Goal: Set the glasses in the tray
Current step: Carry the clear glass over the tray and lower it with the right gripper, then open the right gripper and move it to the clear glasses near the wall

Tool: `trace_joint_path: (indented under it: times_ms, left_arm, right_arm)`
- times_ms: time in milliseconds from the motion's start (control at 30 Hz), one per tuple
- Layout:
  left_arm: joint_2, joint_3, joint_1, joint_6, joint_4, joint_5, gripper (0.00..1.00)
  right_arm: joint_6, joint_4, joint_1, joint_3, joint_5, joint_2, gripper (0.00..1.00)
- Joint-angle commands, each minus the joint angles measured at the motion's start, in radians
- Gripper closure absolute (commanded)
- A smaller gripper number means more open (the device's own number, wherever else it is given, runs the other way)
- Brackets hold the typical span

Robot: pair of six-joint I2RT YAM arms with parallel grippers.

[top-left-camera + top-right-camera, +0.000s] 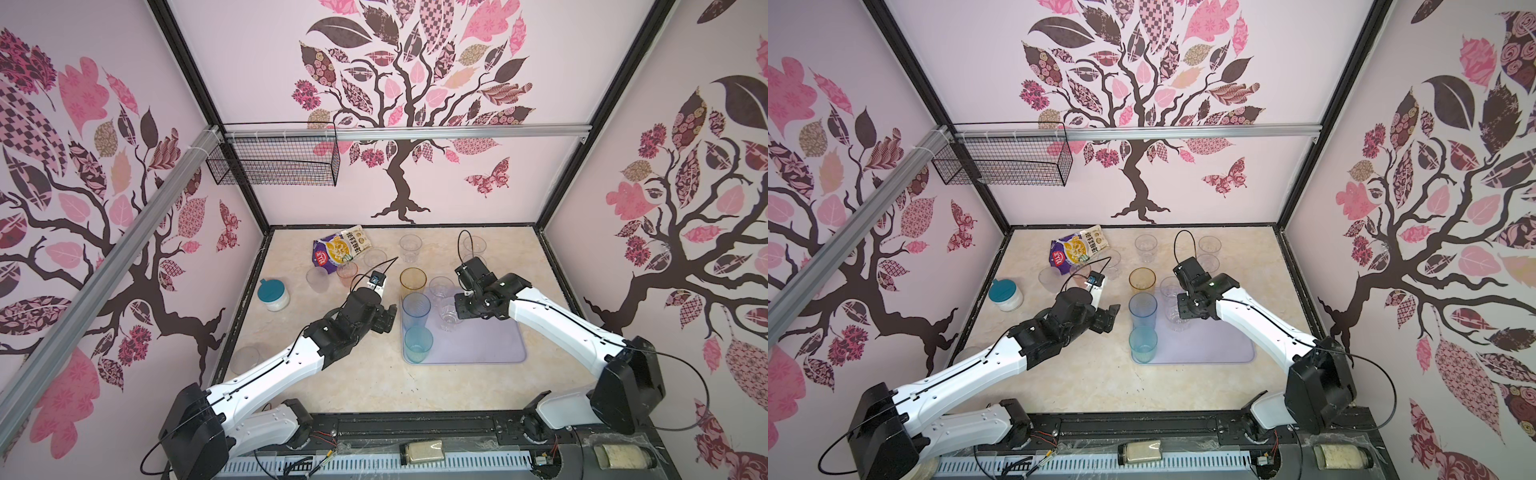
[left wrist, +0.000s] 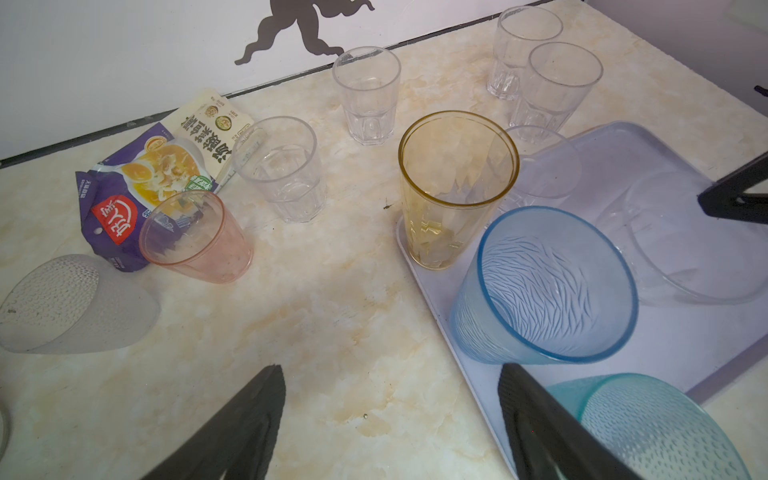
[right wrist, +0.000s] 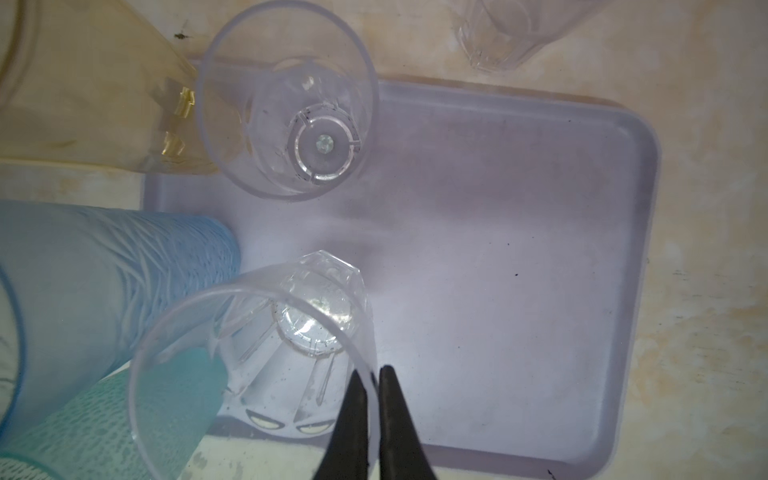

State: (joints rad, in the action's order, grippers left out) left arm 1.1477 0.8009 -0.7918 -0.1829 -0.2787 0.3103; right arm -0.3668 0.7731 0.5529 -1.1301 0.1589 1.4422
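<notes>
Clear glass pinched at rim between closed fingers of right gripper, tilted above tray, next to blue glass and second clear glass. Amber glass, blue glass and teal glass standing along tray's left edge. Left gripper spread wide and empty, over table just left of that row.
</notes>
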Motion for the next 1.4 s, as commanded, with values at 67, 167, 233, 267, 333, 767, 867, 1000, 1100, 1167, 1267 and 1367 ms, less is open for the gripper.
trace_joint_path:
  times_ms: [67,167,233,267,333,767,867,1000,1100,1167,1267,1367]
  left_arm:
    - [0.003,-0.037,0.0,0.0,0.028,0.022,0.15]
    - [0.0,-0.043,0.0,0.006,0.029,0.032,0.15]
    - [0.0,-0.046,0.002,0.013,0.027,0.044,0.15]
    - [-0.002,-0.047,0.002,0.016,0.028,0.05,0.15]
    - [-0.007,-0.052,0.003,0.02,0.028,0.059,0.15]
    - [-0.024,-0.062,0.005,0.008,0.028,0.08,0.15]
    - [-0.029,-0.056,0.006,-0.001,0.023,0.09,0.15]
    - [-0.055,-0.016,0.041,-0.031,-0.035,0.1,0.16]
    - [-0.088,-0.002,0.113,-0.073,-0.065,0.046,0.17]
    - [-0.111,-0.001,0.166,-0.102,-0.088,0.013,0.18]
    - [-0.124,0.006,0.21,-0.136,-0.148,-0.009,0.18]
    - [-0.123,0.0,0.253,-0.198,-0.193,-0.029,0.18]
  right_arm:
    - [-0.016,-0.046,0.002,-0.011,-0.013,0.073,0.97]
    - [-0.018,-0.065,0.005,-0.001,-0.02,0.097,0.97]
    - [-0.021,-0.074,0.004,0.003,-0.019,0.104,0.96]
    - [-0.021,-0.081,0.005,0.007,-0.019,0.107,0.96]
    - [-0.023,-0.092,0.005,0.016,-0.023,0.114,0.95]
    - [-0.015,-0.096,0.005,0.024,-0.002,0.123,0.78]
    - [-0.012,-0.069,0.003,0.005,-0.009,0.106,0.68]
    - [-0.006,-0.03,0.003,-0.051,-0.019,0.043,0.55]
    - [-0.004,-0.031,-0.001,-0.085,-0.029,-0.002,0.51]
    - [-0.004,-0.046,-0.016,-0.099,-0.05,-0.026,0.49]
    - [-0.01,-0.062,-0.082,-0.115,-0.097,-0.041,0.47]
    - [-0.036,-0.11,-0.19,-0.101,-0.176,-0.043,0.45]
